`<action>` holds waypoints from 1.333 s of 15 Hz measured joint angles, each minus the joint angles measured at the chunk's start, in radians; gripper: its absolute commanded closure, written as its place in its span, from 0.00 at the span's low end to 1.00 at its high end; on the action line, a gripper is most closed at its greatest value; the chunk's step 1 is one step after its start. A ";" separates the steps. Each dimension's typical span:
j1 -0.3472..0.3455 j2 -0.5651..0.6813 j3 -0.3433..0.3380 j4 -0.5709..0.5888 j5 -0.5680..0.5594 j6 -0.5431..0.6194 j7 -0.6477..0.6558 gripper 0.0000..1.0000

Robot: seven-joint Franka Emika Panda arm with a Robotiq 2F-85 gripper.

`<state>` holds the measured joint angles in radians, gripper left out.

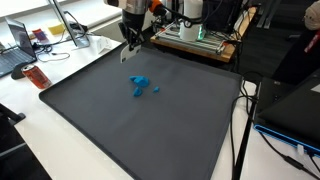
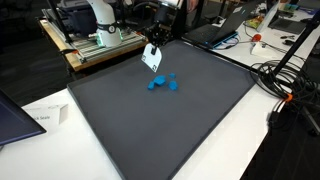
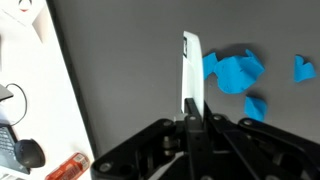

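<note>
Wrist view, left to right. Far left of the gripper (image 3: pixel 190 108): a strip of white table (image 3: pixel 40 90) with a dark mouse (image 3: pixel 30 153) and an orange object (image 3: pixel 68 167) near its edge. Next, the dark grey mat (image 3: pixel 120 80), matte and flat, which covers most of the table under the gripper.

Centre: the jaws are pressed together on a white card (image 3: pixel 189 65), pinched at one end. The card is seen edge-on, so its flat faces probably lie against the pads, which would keep a thin sheet from slipping. In an exterior view the card (image 2: pixel 152 58) hangs below the gripper, clear of the mat.

Right of the card: blue lumps lie on the mat, near the card but apart from it.

Room: workshop bench. Beyond the mat stand a framed machine (image 1: pixel 195 35), a laptop (image 1: pixel 15 40) and loose cables (image 2: pixel 285 75).
</note>
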<state>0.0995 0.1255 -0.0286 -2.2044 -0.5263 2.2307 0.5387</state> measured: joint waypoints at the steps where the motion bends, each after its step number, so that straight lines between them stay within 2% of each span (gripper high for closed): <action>1: 0.000 0.013 0.000 0.011 -0.023 -0.011 0.027 0.99; 9: 0.037 0.167 0.000 0.111 -0.176 -0.059 0.239 0.99; 15: 0.109 0.290 0.000 0.212 -0.229 -0.219 0.349 0.99; 20: 0.142 0.392 0.000 0.316 -0.242 -0.333 0.383 0.99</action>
<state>0.2417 0.5171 -0.0285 -1.8884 -0.7680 1.8982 0.9215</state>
